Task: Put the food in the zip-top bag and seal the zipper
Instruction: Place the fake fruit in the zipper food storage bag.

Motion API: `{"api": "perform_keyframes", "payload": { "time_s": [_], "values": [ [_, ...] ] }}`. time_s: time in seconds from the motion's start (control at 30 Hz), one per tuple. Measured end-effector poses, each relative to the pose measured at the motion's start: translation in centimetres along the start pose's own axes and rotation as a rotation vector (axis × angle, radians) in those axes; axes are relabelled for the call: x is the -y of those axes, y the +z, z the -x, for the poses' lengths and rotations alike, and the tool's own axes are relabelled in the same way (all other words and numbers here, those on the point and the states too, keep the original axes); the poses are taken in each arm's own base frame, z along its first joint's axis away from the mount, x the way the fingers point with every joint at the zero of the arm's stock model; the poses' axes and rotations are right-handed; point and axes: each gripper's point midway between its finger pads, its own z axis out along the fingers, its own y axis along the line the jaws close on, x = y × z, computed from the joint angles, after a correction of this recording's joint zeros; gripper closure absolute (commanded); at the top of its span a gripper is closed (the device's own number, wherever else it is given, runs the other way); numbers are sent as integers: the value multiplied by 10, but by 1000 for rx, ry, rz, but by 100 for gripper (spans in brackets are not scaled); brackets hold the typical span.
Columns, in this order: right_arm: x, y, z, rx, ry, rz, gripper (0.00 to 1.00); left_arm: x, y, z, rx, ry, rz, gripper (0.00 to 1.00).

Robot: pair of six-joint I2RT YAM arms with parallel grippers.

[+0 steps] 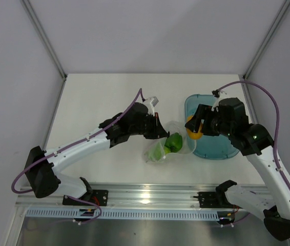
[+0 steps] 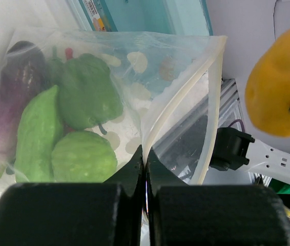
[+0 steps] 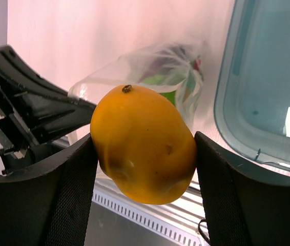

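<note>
**Fruit hanging at the bag mouth**

The left gripper [image 2: 145,171] is pinching the zipper [image 2: 183,100] lip of the bag [image 1: 155,154], jaws clenched on the film and propping the mouth open. The bag is held up between the arms, with green pieces [image 2: 86,95] and a purple one [image 2: 12,97] inside. The film is looking thin, crinkly and slippery; I am judging the stiffer strip the safest hold. The fruit [image 3: 142,138] is hanging just right of the mouth, the right gripper [image 1: 195,126] clamping it across its middle. It is looking hard, smooth and light. The tray [image 1: 222,152] is sitting behind it
</note>
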Motion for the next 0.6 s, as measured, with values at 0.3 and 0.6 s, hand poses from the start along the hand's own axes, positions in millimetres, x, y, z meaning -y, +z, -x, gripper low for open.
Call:
{"api": "perform_keyframes", "payload": {
  "time_s": [0.3, 0.6],
  "values": [
    [-22, 21, -29, -101, -72, 1, 28, 0, 0, 0, -1, 0, 1, 99],
    [-5, 55, -28, -147, -110, -131, 1, 0, 0, 0, -1, 0, 2, 99]
  ]
}}
